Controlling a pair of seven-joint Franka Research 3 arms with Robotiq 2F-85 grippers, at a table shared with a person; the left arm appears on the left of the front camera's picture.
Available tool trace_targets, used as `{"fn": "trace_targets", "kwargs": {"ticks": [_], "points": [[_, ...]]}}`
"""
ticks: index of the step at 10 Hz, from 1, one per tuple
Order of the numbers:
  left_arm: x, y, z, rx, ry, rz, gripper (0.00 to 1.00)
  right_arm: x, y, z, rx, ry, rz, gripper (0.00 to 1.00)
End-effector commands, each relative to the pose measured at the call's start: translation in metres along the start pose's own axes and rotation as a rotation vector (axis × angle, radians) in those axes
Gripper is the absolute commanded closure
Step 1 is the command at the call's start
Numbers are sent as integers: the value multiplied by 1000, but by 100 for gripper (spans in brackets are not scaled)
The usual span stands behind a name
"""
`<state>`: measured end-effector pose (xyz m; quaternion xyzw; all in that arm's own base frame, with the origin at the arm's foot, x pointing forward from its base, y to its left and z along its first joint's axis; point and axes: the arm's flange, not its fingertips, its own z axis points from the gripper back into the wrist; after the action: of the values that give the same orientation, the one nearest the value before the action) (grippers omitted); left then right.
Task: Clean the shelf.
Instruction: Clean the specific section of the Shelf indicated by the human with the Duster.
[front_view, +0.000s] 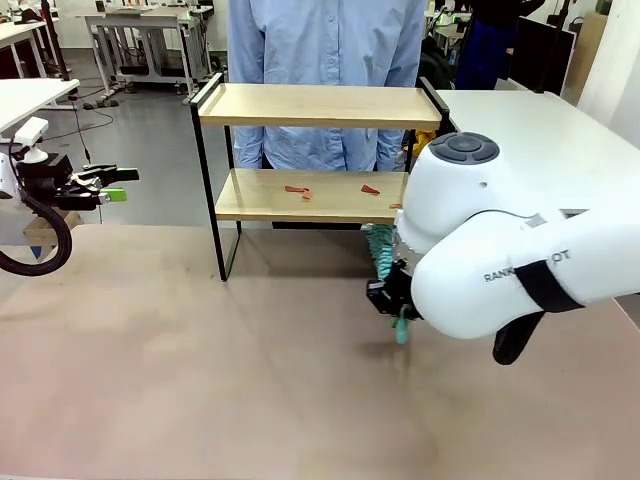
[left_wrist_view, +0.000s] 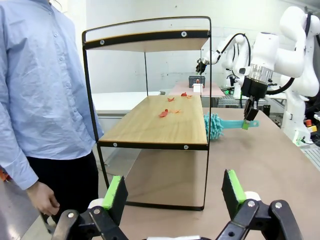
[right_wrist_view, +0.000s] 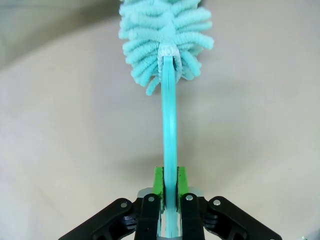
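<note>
The shelf stands at the far middle of the table, two wooden boards in a black frame. Red scraps lie on its lower board, also seen as red scraps in the left wrist view. My right gripper is shut on the handle of a teal duster, whose fluffy head points toward the shelf's right end, near the lower board. The duster hangs just above the table. My left gripper is open at the far left, well away from the shelf, with nothing between its green pads.
A person in a light blue shirt stands right behind the shelf, one hand hanging at the side. The beige table spreads in front. A white table adjoins at the right.
</note>
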<state>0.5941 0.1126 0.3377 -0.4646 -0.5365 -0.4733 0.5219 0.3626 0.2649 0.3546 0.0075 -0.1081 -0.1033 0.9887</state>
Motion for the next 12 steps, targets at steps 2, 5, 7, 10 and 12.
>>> {"fn": "trace_targets", "kwargs": {"ticks": [2,5,7,10,12], "points": [[4,-1,0,1,-1,0,0,-18,-6,44,-16,-145,72,87],[4,-1,0,1,-1,0,0,-1,-9,11,-30,-16,2,87],[4,-1,0,1,-1,0,0,-11,-16,46,46,-92,52,87],[4,-1,0,1,-1,0,0,-24,-42,79,139,-105,207,87],[4,-1,0,1,-1,0,0,-29,-59,90,172,-88,348,87]]}}
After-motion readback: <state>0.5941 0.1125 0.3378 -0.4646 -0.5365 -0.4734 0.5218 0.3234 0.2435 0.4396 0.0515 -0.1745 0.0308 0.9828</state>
